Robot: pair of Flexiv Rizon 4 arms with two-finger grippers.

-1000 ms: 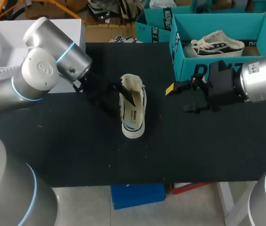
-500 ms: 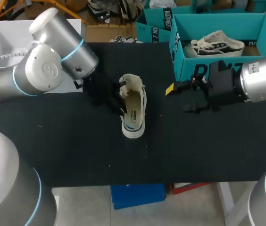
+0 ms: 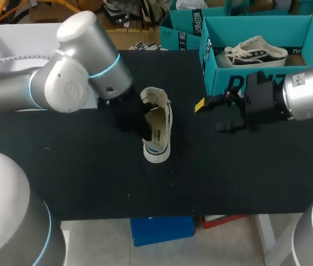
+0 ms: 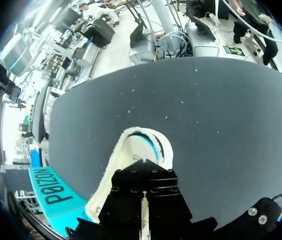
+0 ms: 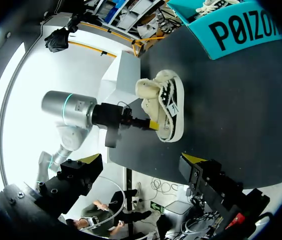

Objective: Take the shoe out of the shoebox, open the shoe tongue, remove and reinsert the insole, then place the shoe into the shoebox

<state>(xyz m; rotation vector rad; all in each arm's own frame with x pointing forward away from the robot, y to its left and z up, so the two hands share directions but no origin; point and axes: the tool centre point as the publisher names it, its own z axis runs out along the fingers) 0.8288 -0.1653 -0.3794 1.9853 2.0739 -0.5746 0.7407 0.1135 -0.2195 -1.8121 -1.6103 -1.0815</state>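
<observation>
**Left claw at the mouth of the shoe, right claw waiting by the box**

A cream high-top canvas shoe (image 3: 157,130) lies out of its box near the middle of the black table (image 3: 90,177). Its long axis runs away from me. The heel points to the near edge and the toe to the far side. I cannot tell whether it stands level or leans.

My left claw (image 3: 144,128) comes in from the left, across that axis, and sits against the shoe's left flank at the opening. In the left wrist view the shoe's mouth (image 4: 146,145) is straight ahead of the claw, close up. The claw's black housing hides the rest, but it is shut; I cannot tell whether it is holding anything thin.

My right claw (image 3: 215,115) hangs wide and holds nothing. It is well apart from the shoe, just in front of the teal cardboard shoebox (image 3: 240,83) at the far right. A second pale shoe (image 3: 256,51) lies inside that box.

The left arm is plainly the nearer. I judge that any work inside the shoe means reaching along its length, from the collar toward the toe.
</observation>
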